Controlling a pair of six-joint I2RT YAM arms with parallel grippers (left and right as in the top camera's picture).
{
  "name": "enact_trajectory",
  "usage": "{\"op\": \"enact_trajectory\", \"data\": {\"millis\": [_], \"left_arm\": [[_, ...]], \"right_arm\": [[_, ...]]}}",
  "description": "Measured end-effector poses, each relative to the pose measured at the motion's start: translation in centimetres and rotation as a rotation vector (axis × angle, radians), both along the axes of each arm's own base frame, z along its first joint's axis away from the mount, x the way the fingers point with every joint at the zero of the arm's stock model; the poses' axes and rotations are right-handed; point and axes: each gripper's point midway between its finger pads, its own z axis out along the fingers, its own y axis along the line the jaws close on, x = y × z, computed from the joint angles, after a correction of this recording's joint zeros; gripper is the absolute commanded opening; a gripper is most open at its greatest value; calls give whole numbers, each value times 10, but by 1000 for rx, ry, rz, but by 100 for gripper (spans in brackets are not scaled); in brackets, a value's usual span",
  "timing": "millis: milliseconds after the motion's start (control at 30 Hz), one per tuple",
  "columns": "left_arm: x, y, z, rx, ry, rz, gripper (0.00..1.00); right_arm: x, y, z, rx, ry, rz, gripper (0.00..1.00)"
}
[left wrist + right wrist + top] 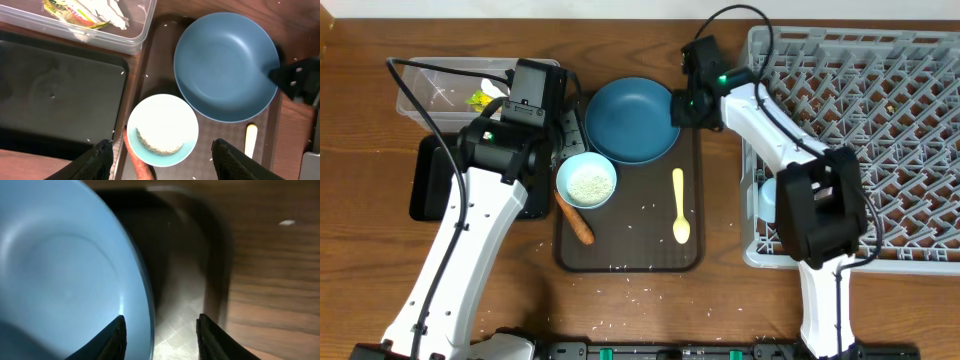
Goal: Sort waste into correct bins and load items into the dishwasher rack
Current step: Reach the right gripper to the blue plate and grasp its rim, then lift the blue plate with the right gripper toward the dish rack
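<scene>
Between the spread fingers of the right tool (160, 340) the rim of the dark blue plate (60, 270) is seen; the jaws stand open on either side of that edge and nothing is gripped yet. Most of the plate lies to one side of this tool, while the dark serving tray (190, 280) under it and the wooden counter (270, 280) lie to the other. The grey rack (920, 100) is well off behind the tool's arm. The left tool (165, 165) is also held wide open and empty, directly above the pale bowl (162, 130), in which a heap of rice (157, 142) remains. A carrot stick (137, 167) is touching the bowl's edge just beside one finger. The yellow spoon (250, 140) lies near the other finger, and the plate is just ahead of the tool. The black tray (50, 95) and the clear tub (135, 42) are set further out to the side. The main risk is judged to lie in the thin edge grip: if only the rim is pinched, the plate may pivot or slip as it is raised and drop onto the serving tray. It could also be swung against the bowl close by, so that rice is spilled. Were the bowl taken to the rack unemptied, grains would fall through the lattice.
</scene>
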Motion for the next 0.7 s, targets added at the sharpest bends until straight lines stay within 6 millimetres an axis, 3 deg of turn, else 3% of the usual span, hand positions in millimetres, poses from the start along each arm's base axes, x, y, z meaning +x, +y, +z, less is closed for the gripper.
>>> {"op": "enact_trajectory", "data": {"millis": [233, 300, 567, 700], "left_arm": [[0, 2, 0, 8, -2, 5, 66], [0, 2, 0, 11, -3, 7, 66], [1, 3, 0, 16, -4, 10, 66], [1, 3, 0, 17, -4, 11, 66]], "right_arm": [[-8, 7, -26, -18, 48, 14, 17], [-7, 7, -25, -18, 43, 17, 1], [-2, 3, -10, -5, 24, -2, 1], [4, -11, 20, -15, -28, -19, 1]]}}
